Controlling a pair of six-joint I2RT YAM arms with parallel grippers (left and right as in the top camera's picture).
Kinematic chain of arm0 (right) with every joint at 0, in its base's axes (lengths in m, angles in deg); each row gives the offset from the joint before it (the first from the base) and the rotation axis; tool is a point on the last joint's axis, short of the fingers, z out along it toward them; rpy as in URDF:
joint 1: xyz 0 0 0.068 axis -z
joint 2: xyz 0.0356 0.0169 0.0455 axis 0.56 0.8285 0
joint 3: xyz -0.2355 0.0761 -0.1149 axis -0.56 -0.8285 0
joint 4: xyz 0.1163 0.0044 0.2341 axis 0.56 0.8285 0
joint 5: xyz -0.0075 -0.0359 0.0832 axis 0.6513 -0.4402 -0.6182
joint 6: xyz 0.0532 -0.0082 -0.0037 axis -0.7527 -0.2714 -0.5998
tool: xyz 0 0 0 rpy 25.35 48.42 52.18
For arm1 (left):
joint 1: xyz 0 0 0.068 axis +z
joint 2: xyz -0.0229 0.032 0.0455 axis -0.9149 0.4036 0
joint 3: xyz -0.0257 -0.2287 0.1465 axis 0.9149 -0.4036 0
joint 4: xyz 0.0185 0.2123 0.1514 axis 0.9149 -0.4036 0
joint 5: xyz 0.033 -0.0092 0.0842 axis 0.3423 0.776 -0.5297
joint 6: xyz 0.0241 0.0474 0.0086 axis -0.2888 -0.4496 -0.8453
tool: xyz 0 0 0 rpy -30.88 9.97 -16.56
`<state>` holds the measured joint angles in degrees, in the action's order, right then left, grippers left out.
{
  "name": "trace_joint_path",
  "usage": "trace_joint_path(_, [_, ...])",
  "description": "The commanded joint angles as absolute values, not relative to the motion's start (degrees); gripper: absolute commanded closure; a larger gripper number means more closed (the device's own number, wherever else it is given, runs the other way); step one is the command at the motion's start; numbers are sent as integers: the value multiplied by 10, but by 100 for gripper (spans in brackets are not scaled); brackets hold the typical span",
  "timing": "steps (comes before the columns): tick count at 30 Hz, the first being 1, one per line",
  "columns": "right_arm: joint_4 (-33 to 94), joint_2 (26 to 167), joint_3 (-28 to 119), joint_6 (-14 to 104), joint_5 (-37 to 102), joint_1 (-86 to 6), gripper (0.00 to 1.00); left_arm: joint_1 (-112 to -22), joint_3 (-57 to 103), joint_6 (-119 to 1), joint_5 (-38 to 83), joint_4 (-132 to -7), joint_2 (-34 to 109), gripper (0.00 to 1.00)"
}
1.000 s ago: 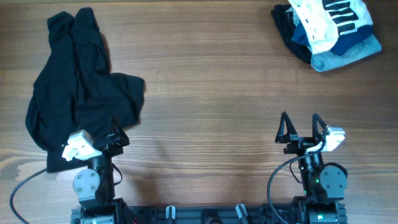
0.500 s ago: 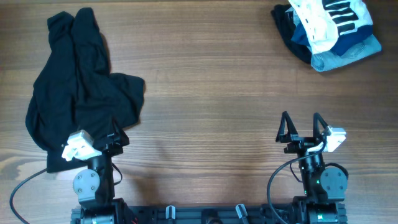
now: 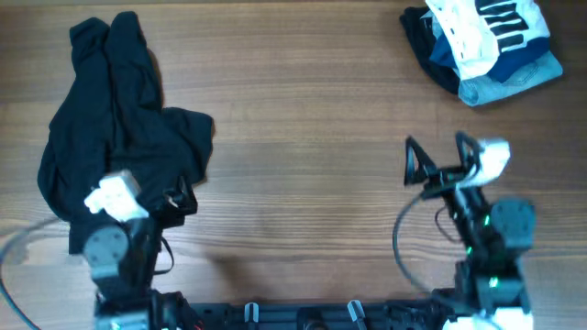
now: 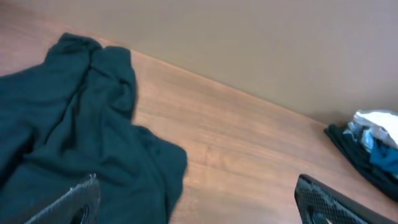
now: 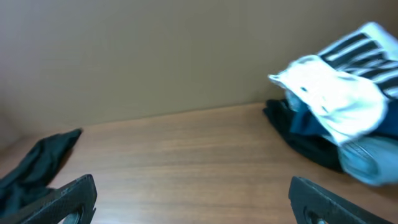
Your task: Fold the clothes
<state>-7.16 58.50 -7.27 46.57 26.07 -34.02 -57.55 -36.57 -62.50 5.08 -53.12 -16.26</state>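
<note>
left jaws and right jaws have shifted, both gaping empty; clothes (image 3: 110, 137) lie crumpled.

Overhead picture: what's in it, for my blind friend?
A crumpled black garment lies at the left of a wooden table, with the left hand open at its near edge. The right hand is open over bare wood, and a pile of other clothes sits far right.

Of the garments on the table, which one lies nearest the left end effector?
The plain black garment, lying alone on the left; the striped white piece and the denim are piled far right.
</note>
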Motion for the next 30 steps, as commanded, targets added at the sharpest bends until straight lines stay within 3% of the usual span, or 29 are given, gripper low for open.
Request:
trace_joint_path(1, [-50,727,38,483,170,-342,0,-572,-249,-634,62,-607,-26,0])
trace_joint_path(6, [32,924,154,482,106,-342,0,-572,-130,-634,106,-730,157,0])
trace_joint_path(15, [-8,1091,165,459,83,-342,0,-572,-118,-645,148,-738,356,2])
trace_joint_path(17, [-8,1105,165,482,85,-342,0,-572,-118,-652,109,-753,389,16])
trace_joint_path(19, [-8,1113,165,484,115,-342,0,-572,-118,-651,31,-785,421,23])
trace_joint_path(21, [-8,1117,165,483,133,-342,0,-572,-118,-644,-38,-811,454,27])
trace_joint_path(30, [-4,1117,165,484,137,-342,0,-572,-118,-600,-125,-783,598,40])
